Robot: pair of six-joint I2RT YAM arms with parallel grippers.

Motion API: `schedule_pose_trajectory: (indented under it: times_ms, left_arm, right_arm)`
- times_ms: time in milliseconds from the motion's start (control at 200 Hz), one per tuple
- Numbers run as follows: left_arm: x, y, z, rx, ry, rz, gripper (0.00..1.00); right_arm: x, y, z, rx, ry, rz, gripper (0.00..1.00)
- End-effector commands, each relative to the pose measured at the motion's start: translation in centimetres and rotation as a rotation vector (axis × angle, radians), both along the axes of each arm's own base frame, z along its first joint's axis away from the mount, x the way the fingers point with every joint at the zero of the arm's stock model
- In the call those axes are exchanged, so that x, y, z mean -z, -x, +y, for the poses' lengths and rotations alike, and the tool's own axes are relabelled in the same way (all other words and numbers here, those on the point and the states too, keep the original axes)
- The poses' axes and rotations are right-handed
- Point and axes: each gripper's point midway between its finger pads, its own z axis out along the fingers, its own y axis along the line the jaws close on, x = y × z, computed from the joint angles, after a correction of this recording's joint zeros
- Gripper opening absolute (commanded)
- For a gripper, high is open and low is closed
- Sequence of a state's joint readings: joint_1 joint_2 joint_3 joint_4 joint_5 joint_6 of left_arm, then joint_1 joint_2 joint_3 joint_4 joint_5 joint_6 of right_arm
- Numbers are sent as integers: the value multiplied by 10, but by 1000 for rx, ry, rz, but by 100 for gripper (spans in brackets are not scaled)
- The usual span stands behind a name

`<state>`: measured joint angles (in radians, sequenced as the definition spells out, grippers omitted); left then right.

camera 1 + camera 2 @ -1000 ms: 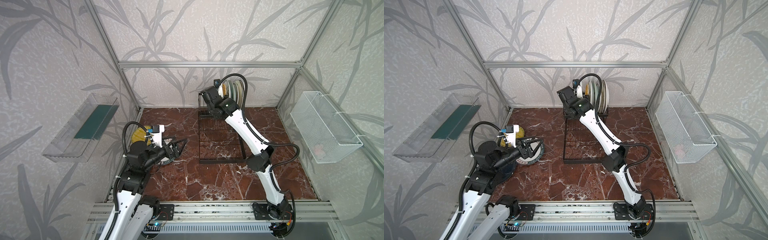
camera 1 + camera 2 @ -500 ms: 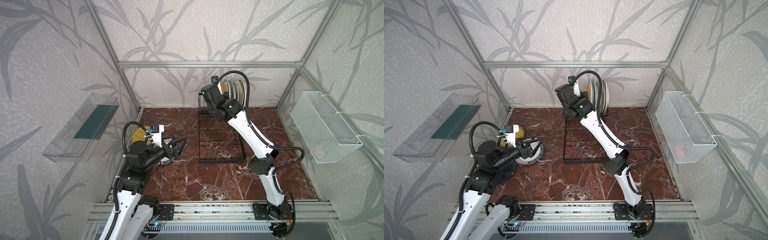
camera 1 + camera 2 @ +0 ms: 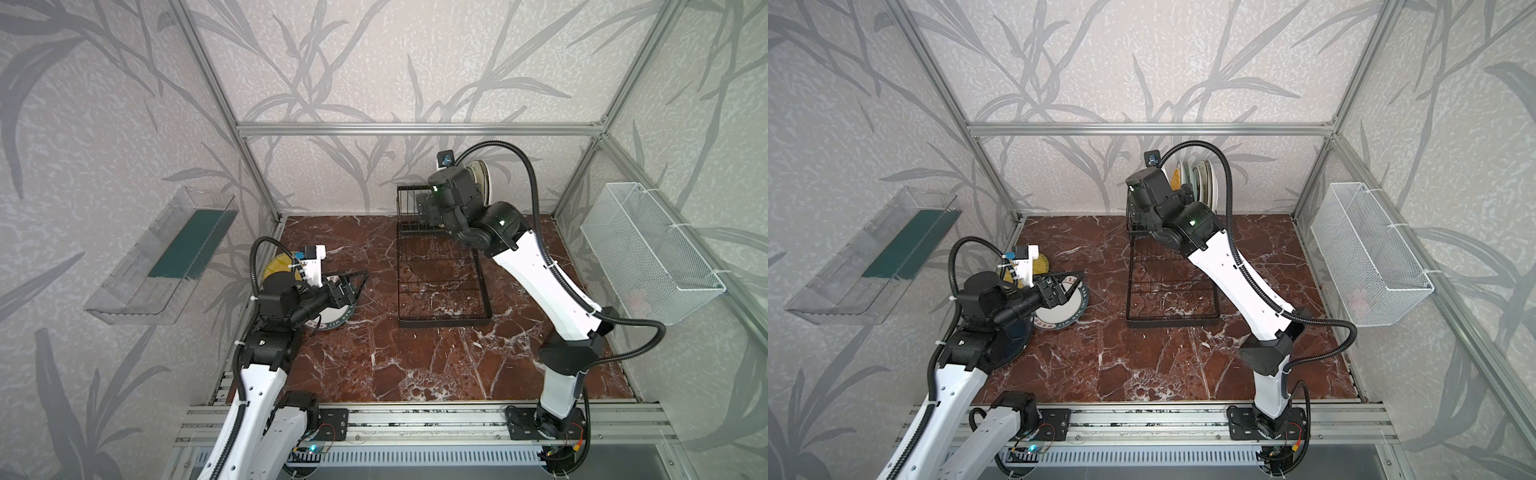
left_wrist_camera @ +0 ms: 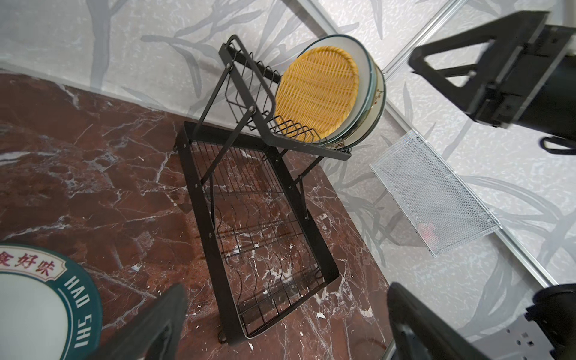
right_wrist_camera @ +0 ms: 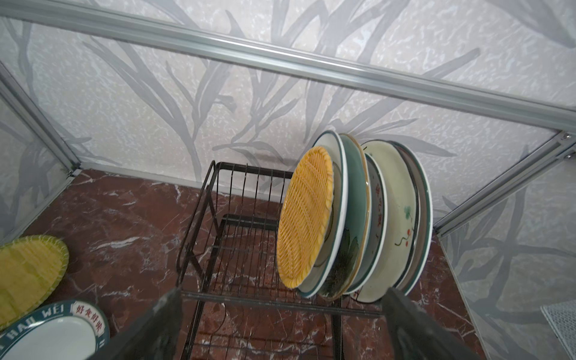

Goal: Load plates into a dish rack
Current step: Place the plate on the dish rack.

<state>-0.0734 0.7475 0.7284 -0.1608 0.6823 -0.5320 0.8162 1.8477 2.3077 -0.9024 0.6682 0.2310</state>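
Observation:
The black dish rack [image 3: 441, 272] [image 3: 1170, 286] stands at the back. Several plates [image 3: 1198, 178] stand upright in its raised slot row, the orange woven plate [image 5: 307, 218] [image 4: 318, 96] foremost. My right gripper [image 5: 282, 330] is open in front of them, apart from the plates and holding nothing. A white plate with a teal lettered rim [image 3: 334, 320] [image 4: 40, 302] lies flat on the table at the left. A yellow woven plate [image 3: 277, 264] [image 5: 28, 274] lies behind it. My left gripper [image 3: 353, 284] [image 4: 285, 327] hovers open and empty over the white plate's far edge.
A white mesh basket [image 3: 648, 253] hangs on the right wall and a clear plastic bin [image 3: 166, 257] on the left wall. A dark plate [image 3: 1013, 338] lies under my left arm. The rack's flat grid tray [image 4: 258, 224] holds nothing.
My right gripper's jaws have spread wide and the wrist has shifted slightly at the rack's slot row. The left arm has moved slightly.

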Motion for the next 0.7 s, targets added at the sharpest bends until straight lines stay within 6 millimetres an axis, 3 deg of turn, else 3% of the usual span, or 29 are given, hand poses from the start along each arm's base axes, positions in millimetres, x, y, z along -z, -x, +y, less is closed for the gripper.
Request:
schedule_pose_trajectory:
  times_ms: [0, 30, 215, 335, 495, 695]
  left_arm:
    - [7, 1, 1, 4, -23, 9, 99]
    - [9, 0, 2, -3, -30, 18, 99]
    - [19, -6, 6, -29, -44, 84, 99]
    - [24, -8, 12, -79, -24, 132, 99]
    - [53, -2, 36, -285, 65, 345, 99]
    - [97, 23, 48, -478, 327, 609, 99]
  right_arm:
    - [12, 24, 6, -116, 4, 52, 99]
    - [23, 29, 9, -144, -1, 75, 99]
    - [37, 77, 0, -315, -185, 22, 99]
    - [53, 100, -18, -326, -291, -19, 99]
    - [77, 128, -27, -380, -376, 39, 99]
    - [119, 160, -25, -494, -364, 199, 99]
